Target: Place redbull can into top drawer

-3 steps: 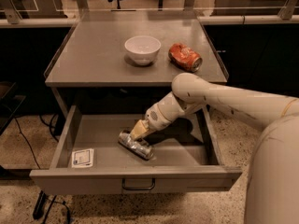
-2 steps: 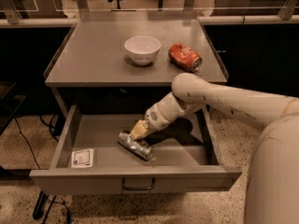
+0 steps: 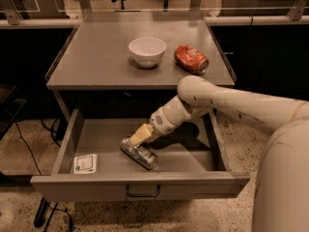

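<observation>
The top drawer [image 3: 189, 159] stands pulled out under the grey table, its dark handle [image 3: 143, 194] facing the front. A slim silver redbull can [image 3: 141, 154] lies on its side on the drawer floor, near the middle and angled from upper left to lower right. My gripper [image 3: 138, 137] reaches down into the drawer from the right on a white arm, and its yellowish tip is at the can's upper left end, touching or almost touching it.
A white sticker [image 3: 85, 163] lies on the drawer floor at the left. On the table top [image 3: 96, 62] sit a white bowl [image 3: 147, 51] and a dented orange-red can [image 3: 191, 59] on its side. Cables run over the speckled floor at the left.
</observation>
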### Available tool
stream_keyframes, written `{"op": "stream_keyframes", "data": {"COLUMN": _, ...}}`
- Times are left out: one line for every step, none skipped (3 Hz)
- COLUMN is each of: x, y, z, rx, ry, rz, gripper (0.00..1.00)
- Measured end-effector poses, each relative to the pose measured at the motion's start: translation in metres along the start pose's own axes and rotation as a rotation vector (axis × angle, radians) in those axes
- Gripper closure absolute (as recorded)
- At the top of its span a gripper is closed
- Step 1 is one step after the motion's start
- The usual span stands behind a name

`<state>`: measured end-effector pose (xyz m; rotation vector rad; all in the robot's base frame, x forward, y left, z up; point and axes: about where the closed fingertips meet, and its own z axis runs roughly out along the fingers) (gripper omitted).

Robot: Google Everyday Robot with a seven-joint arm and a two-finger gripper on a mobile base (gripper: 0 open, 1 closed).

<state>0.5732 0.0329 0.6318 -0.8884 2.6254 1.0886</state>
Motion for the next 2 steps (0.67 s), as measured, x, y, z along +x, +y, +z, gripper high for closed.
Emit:
{"op": "stream_keyframes", "data": {"x": 0.0000, "y": 0.0000, "z": 0.0001, "rx": 0.000, "ry": 0.000, "rz": 0.000, "gripper": 0.00}}
{"op": "stream_keyframes", "data": {"x": 0.0000, "y": 0.0000, "z": 0.0001, "rx": 0.000, "ry": 0.000, "rz": 0.000, "gripper": 0.00}}
